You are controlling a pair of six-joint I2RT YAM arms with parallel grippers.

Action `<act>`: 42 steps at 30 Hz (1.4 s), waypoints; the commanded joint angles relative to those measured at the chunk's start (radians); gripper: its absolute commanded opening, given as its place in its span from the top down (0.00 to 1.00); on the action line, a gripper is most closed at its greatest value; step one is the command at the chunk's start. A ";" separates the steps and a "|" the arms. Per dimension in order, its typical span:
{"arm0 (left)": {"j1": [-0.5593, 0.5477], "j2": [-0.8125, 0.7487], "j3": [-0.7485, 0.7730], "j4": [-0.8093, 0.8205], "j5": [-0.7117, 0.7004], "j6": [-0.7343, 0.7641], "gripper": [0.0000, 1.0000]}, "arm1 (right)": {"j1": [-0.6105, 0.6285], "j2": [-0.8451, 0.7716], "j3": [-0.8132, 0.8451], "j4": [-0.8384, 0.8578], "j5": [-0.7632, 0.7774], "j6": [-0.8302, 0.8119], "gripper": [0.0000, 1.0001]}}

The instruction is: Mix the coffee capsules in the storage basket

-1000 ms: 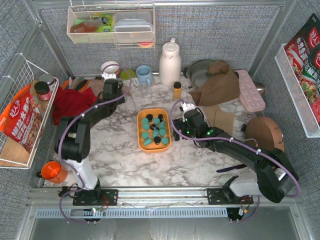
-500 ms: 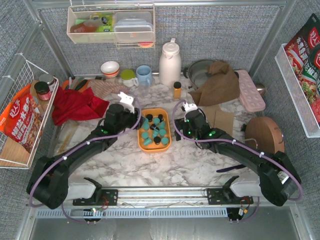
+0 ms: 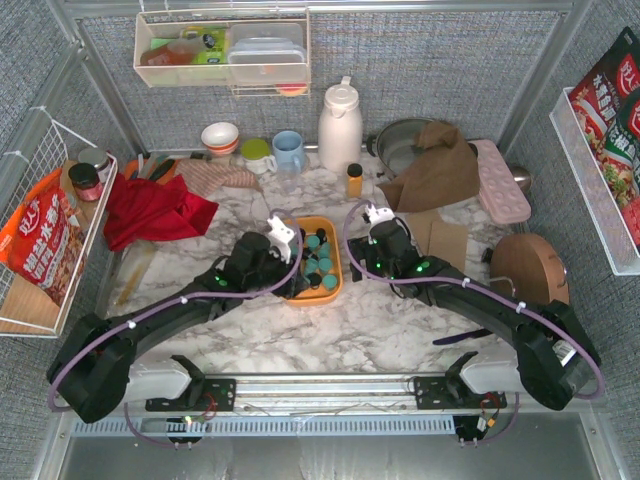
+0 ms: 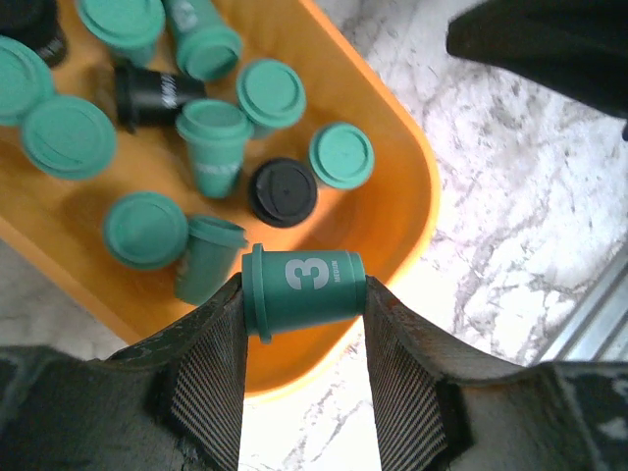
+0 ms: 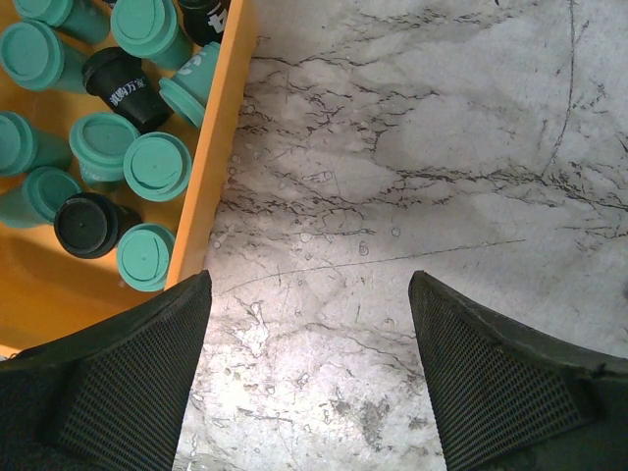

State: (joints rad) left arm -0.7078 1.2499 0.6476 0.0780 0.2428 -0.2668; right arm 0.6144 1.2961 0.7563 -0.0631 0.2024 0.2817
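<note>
Capsule (image 4: 300, 289) in left gripper (image 4: 303, 306) — over basket (image 4: 394, 208)

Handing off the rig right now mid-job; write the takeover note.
Left gripper: shut on a teal cup-shaped capsule marked 3, held sideways over one end of the shallow orange plastic tray.
Right gripper: open, empty, over the marble table beside the tray's rim.
Other teal and black capsules lie loose in the tray.
Done: one capsule picked up.
Left: probably drop it elsewhere, keep shuffling.
</note>
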 commanded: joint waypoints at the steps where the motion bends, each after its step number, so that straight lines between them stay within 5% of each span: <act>1: -0.033 -0.011 -0.035 0.013 0.021 -0.078 0.50 | 0.000 -0.002 0.003 0.015 0.011 -0.006 0.14; 7: -0.076 0.008 -0.072 0.066 -0.031 -0.119 0.48 | 0.001 -0.001 0.005 0.012 0.011 -0.006 0.14; 12: -0.078 0.021 -0.057 0.059 -0.117 -0.138 0.33 | 0.000 -0.002 0.003 0.011 0.018 -0.009 0.14; 13: -0.078 0.018 -0.054 0.060 -0.135 -0.142 0.29 | 0.001 -0.003 0.003 0.010 0.018 -0.010 0.14; 14: -0.079 0.013 -0.053 0.059 -0.153 -0.143 0.08 | 0.001 -0.004 0.003 0.010 0.020 -0.010 0.14; 15: -0.079 0.007 -0.051 0.058 -0.171 -0.144 0.02 | 0.000 -0.004 0.002 0.009 0.021 -0.010 0.14; 22: -0.081 -0.095 -0.051 0.082 -0.331 -0.159 0.01 | -0.001 -0.003 0.000 0.013 0.036 -0.013 0.13; 31: -0.081 -0.246 -0.195 0.328 -0.734 -0.143 0.01 | -0.002 -0.070 -0.078 0.105 0.207 -0.057 0.11; 35: -0.081 -0.262 -0.258 0.455 -0.920 -0.058 0.01 | -0.006 -0.131 -0.186 0.257 0.376 -0.162 0.01; 42: -0.071 -0.202 -0.362 0.811 -1.176 0.258 0.01 | -0.110 -0.136 -0.306 0.509 0.498 -0.384 0.01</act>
State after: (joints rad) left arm -0.7879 1.0107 0.3294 0.5938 -0.7330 -0.2333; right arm 0.5598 1.1500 0.4622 0.2638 0.5858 0.0334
